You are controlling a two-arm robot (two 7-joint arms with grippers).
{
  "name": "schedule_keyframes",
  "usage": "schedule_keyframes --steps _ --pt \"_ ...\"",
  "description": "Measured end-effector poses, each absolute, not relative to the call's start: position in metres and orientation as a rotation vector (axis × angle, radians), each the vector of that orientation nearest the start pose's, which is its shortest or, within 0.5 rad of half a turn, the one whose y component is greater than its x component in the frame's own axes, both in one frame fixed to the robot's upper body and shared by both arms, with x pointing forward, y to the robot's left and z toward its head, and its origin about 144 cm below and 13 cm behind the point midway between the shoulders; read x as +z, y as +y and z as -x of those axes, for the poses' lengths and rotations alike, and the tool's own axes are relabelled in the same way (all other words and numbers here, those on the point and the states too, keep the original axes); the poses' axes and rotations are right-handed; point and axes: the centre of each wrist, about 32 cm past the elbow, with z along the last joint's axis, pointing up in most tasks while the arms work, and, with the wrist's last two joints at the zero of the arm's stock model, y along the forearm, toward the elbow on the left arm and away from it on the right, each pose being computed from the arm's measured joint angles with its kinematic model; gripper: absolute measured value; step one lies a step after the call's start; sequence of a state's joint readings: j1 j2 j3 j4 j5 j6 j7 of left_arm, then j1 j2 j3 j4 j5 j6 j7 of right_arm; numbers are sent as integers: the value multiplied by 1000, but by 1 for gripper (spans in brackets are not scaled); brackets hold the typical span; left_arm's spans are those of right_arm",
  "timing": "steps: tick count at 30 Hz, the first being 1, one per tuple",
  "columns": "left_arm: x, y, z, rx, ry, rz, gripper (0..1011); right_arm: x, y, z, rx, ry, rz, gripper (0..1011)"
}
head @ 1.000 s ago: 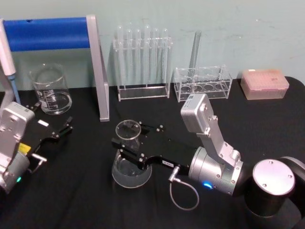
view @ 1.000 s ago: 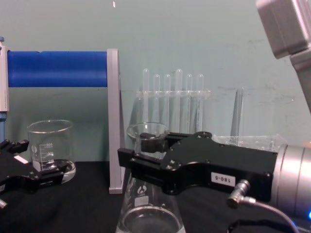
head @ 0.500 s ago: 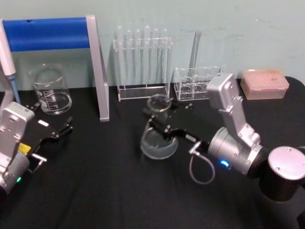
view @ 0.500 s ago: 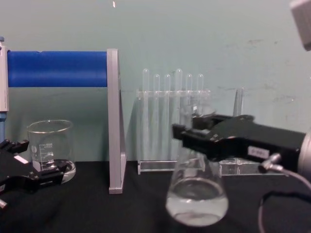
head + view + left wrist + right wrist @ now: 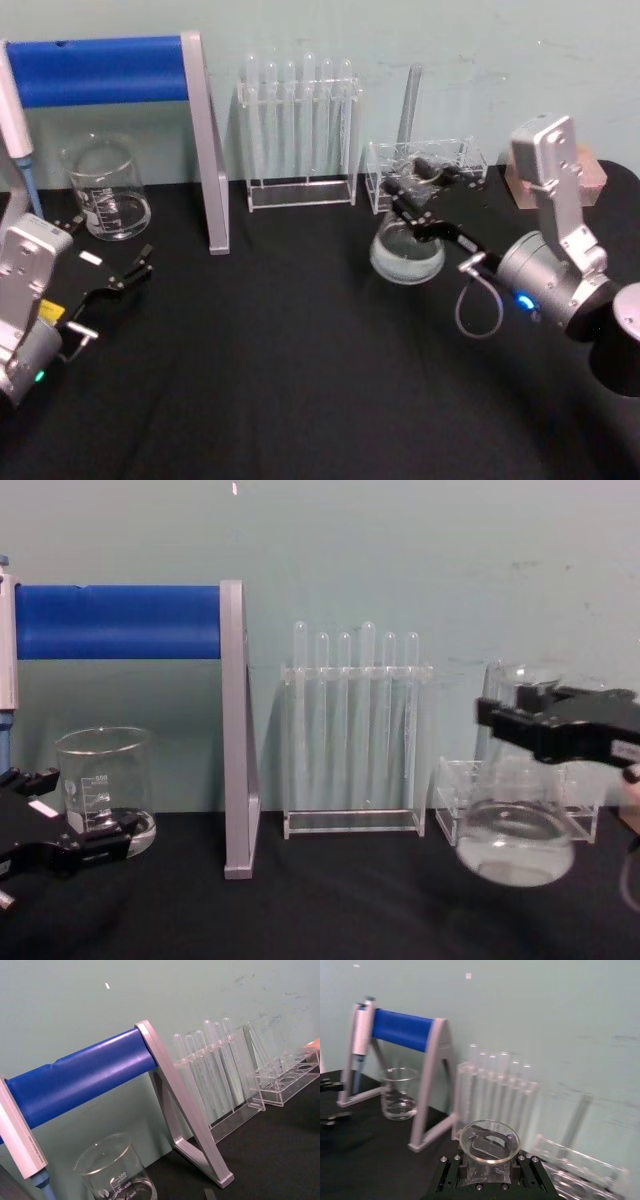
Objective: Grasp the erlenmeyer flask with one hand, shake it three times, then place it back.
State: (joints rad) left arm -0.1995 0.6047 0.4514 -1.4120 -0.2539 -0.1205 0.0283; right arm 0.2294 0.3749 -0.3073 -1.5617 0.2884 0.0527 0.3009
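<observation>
The erlenmeyer flask (image 5: 407, 252) is clear glass with a little liquid in its wide base. It hangs off the black table, right of centre, just in front of the short clear rack. My right gripper (image 5: 418, 184) is shut on its neck, reaching in from the right. From the chest the flask (image 5: 515, 842) hangs slightly tilted above the table, with the black right gripper (image 5: 503, 720) clamped below its rim. The right wrist view looks down into the flask's rim (image 5: 489, 1141) between the jaws. My left gripper (image 5: 112, 242) rests open at the table's left edge, holding nothing.
A glass beaker (image 5: 105, 190) stands at the back left beside a blue-barred pipette stand (image 5: 110, 70). A tall test-tube rack (image 5: 300, 135) and a short clear rack (image 5: 425, 172) line the back wall. A pink tip box (image 5: 592, 178) sits behind my right arm.
My right gripper has carried the flask from the table's near centre to the right and farther back, up to the short rack. The left arm has not moved.
</observation>
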Motion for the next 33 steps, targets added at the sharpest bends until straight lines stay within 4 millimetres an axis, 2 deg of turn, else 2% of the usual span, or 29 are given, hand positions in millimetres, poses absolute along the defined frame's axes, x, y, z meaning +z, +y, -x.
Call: schedule_keyframes --steps 8,17,23,33 --pt "1140 310 -489 1248 -285 -304 1001 1203 -264 -511 -1086 -129 61 450" --pt "1140 310 -489 1248 -285 -304 1001 1202 -266 -510 -1097 -125 60 450" --pt "1140 310 -489 1248 -285 -304 1001 1203 -254 -506 -1035 -123 54 450" --pt "1140 310 -489 1248 -285 -305 1001 1204 -219 -490 -841 -113 30 450"
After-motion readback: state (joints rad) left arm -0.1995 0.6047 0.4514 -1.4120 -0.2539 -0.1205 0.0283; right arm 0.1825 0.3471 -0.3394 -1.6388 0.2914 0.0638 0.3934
